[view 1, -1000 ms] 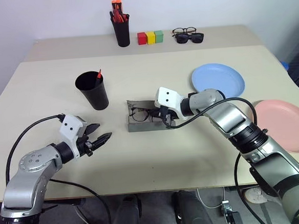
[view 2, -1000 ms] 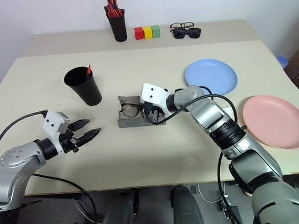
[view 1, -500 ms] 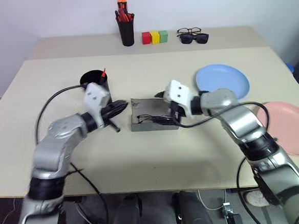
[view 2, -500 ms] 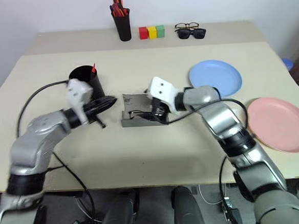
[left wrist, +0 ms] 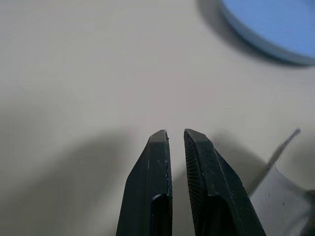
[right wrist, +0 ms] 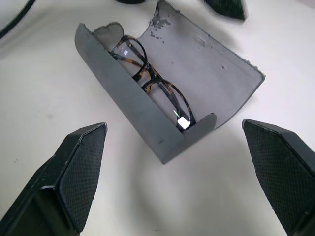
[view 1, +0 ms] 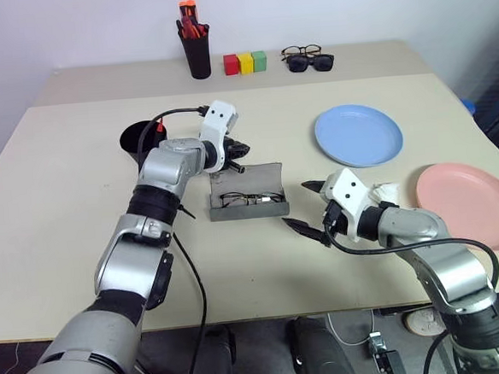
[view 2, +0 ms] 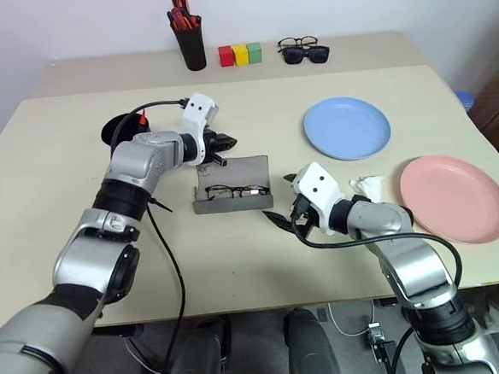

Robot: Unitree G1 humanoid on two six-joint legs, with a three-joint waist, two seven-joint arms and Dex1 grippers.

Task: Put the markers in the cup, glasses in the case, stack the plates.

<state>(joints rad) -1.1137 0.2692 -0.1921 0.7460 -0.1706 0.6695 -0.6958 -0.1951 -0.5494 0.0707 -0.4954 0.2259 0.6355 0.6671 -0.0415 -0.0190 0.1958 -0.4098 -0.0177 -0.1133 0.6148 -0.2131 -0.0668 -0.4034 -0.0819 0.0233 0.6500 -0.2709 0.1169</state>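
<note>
Left arm stretched forward across the counter point(view 1: 80, 207), wrist bent toward the robot's right. Left tool point(view 1: 241, 146) hangs just over the far edge of the grey case point(view 1: 248, 191), by the raised lid; its two black fingers point(left wrist: 158, 182) are pressed nearly together with only a slit between them, nothing pinched.

Right arm folded back, elbow low, forearm angled in toward the case. Right tool point(view 1: 309, 206) sits near the case's right end, apart from it, fingers point(right wrist: 78, 172) spread wide, empty.

Case lies open, long axis running left to right, lid standing up on the far side. The glasses point(right wrist: 152, 81) lie inside the tray along that same axis, lenses upright against the lid side, frame dark with mottled brown arms as the right wrist view shows it.

Black cup point(view 1: 139, 136) stands upright left of the case, behind the left forearm, a red marker point(view 1: 159, 125) tip poking from its mouth.

Light blue plate point(view 1: 358, 135) lies right of the case and farther back; pink plate point(view 1: 471, 201) farther right still, near the counter's edge. The two are apart, not stacked.

A crumpled white scrap point(view 1: 385, 191) lies between right forearm and pink plate.
</note>
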